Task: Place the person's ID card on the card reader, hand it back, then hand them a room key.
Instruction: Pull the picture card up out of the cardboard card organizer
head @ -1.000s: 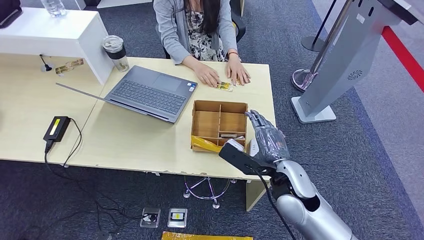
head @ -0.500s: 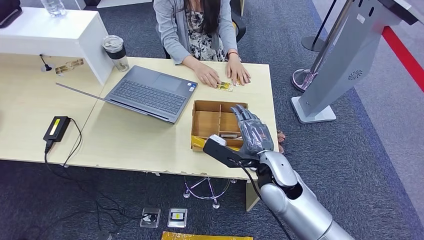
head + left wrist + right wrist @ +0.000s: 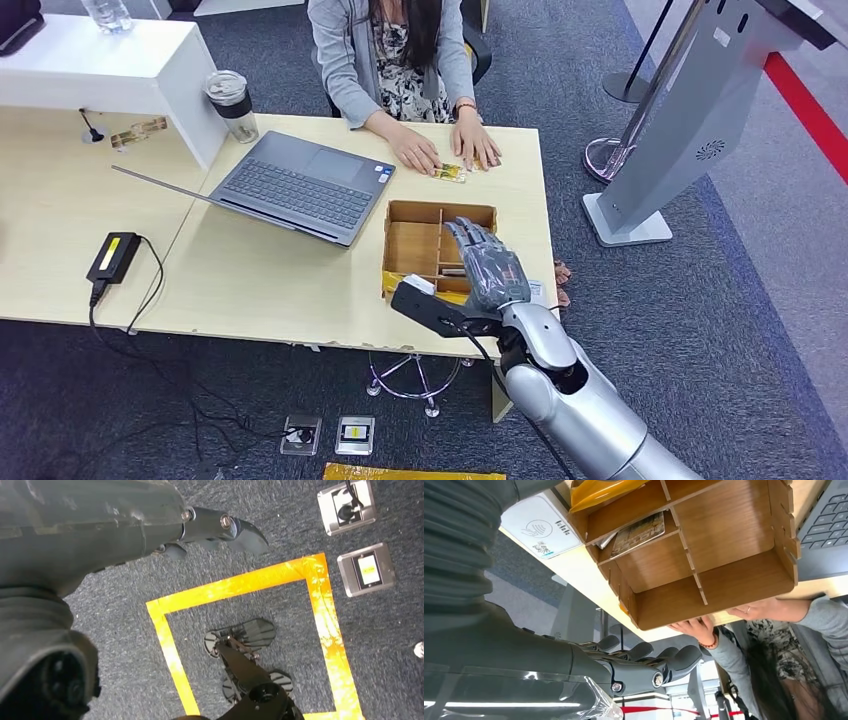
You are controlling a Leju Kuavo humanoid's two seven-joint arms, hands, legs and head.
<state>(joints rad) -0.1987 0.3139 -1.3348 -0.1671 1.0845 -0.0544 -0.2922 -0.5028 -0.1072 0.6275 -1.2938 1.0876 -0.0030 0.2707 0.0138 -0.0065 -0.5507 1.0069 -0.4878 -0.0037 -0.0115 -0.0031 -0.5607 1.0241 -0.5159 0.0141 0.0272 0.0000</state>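
Beyond the desk (image 3: 270, 290) a person's hands (image 3: 445, 150) cover a card (image 3: 450, 173), while the right hand (image 3: 490, 270), fingers spread and empty, overhangs the wooden organizer (image 3: 425, 245).

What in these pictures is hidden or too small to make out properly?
- Card under the person's hands, head view: print too small to read.
- White card reader: in the head view the right hand covers most of it.
- Wooden box, head view: the right hand hides its near compartments.

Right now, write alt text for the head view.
The robot's right hand hovers over a wooden divided box on a pale desk. Across the desk, a seated person rests both hands beside a small card, next to an open laptop.
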